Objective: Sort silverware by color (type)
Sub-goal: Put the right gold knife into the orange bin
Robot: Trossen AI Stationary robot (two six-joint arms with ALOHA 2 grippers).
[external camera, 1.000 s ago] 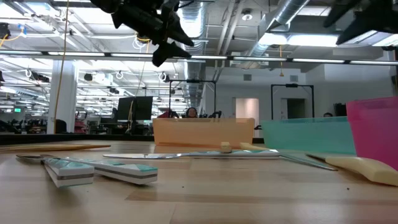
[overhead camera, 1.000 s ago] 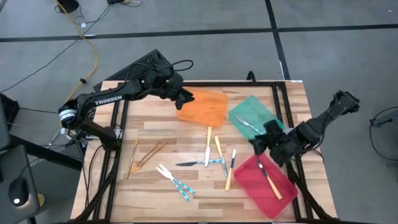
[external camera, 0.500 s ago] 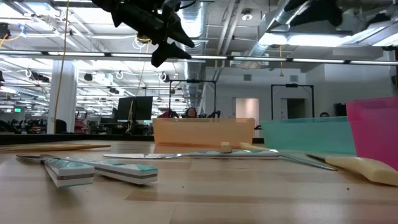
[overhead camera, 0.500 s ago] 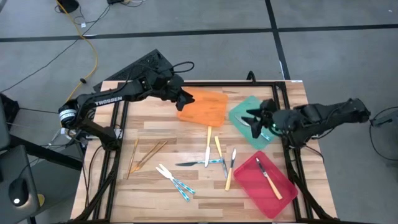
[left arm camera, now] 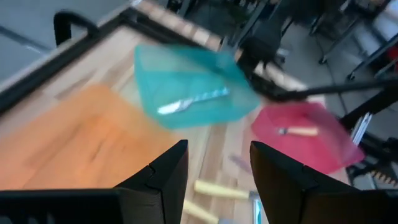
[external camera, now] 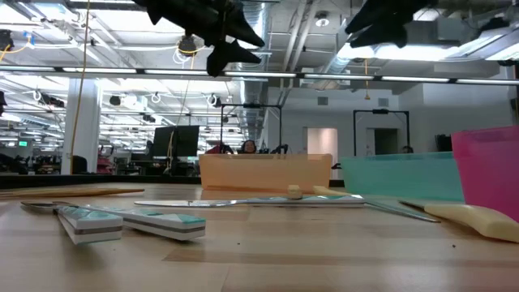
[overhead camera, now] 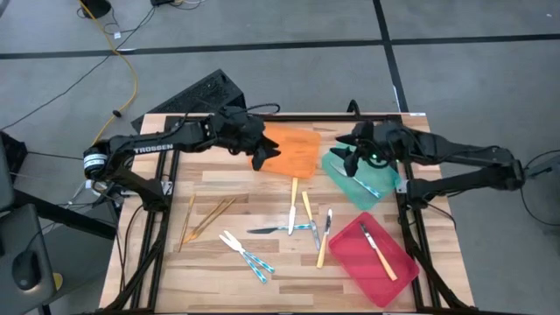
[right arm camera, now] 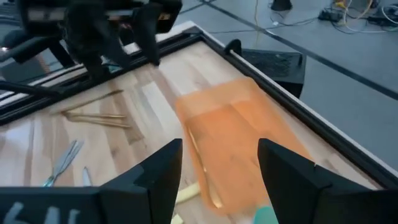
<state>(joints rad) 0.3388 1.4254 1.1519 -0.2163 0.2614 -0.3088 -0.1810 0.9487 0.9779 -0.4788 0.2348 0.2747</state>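
Note:
The silverware lies mid-table: gold pieces (overhead camera: 206, 219), blue-handled forks (overhead camera: 247, 254), yellow-handled pieces (overhead camera: 306, 210) and a knife (overhead camera: 278, 229). One blue-handled piece (overhead camera: 360, 181) lies in the green tray (overhead camera: 337, 162). One yellow-handled piece (overhead camera: 381, 251) lies in the red tray (overhead camera: 359, 262). My left gripper (overhead camera: 262, 159) hangs open and holding nothing above the left edge of the orange tray (overhead camera: 293, 149). My right gripper (overhead camera: 344, 150) hangs open and holding nothing above the green tray's far left corner. Both grippers are high above the table in the low view.
The three trays sit along the far and right side: orange at the far middle, green right of it, red at the near right. A black frame (overhead camera: 398, 140) runs around the table edges. Bare wood (overhead camera: 175, 280) lies at the near left.
My right gripper has swung from beside the red tray at the right edge toward the far edge and the left, rising and rolling, and now hangs over the green tray. My left gripper has drifted a little toward the near edge along the orange tray's left side.

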